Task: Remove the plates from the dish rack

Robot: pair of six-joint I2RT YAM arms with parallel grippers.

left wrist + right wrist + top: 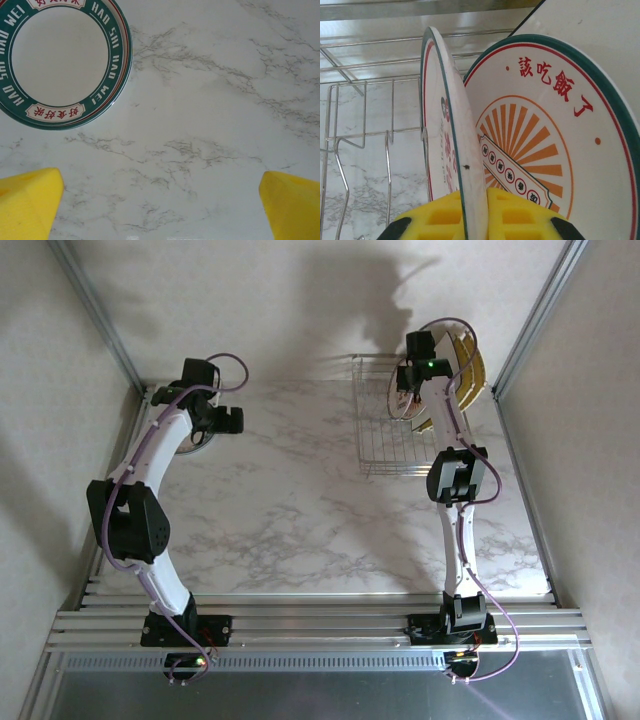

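My right gripper (480, 215) is shut on the rim of a round white plate (452, 140) that stands upright in the dish rack (365, 85). Its yellow pads press both faces of the plate. Right behind it leans a second round plate (545, 135) with an orange sunburst, and a whitish square plate (590, 25) stands behind that. From above, the right gripper (408, 390) reaches into the wire dish rack (385, 445) at the back right, with striped yellow plates (470, 370) to the right of it. My left gripper (160, 210) hangs open over bare marble. A green-rimmed plate (60, 55) lies flat ahead of it to the left.
The marble table (300, 510) lies between the arms. Metal frame posts (95, 310) rise at both back corners, with walls close on each side. The flat plate (195, 445) rests partly under my left arm near the table's left edge.
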